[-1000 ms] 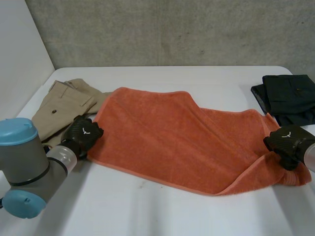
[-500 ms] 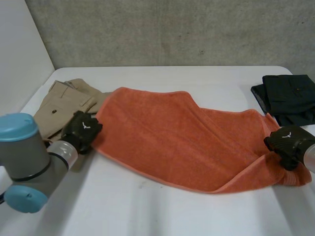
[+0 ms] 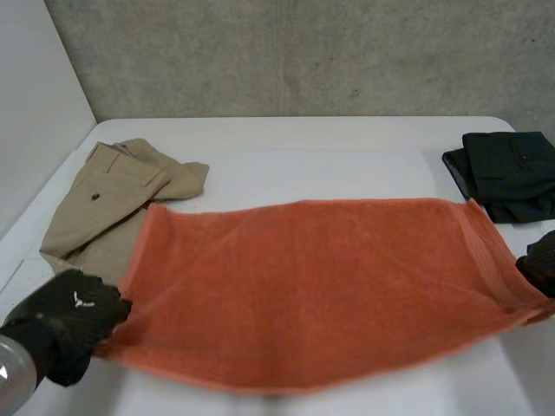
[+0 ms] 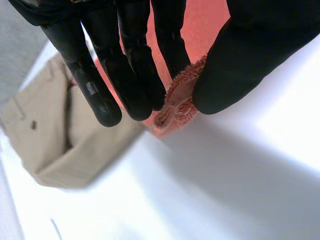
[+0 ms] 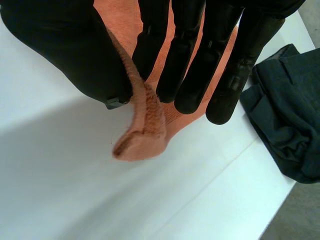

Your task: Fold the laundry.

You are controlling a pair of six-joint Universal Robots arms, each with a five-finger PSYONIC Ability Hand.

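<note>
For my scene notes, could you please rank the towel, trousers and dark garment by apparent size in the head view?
1. towel, clearly largest.
2. trousers.
3. dark garment, though it runs off the view's edge and the towel hides part of the trousers, so these two are close.

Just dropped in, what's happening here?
Both hands hold the towel, spread taut between them across the table. The left hand pinches one end corner, the right hand the opposite end, each between fingers and thumb. Trousers lie by the left end, a dark garment by the right.
</note>
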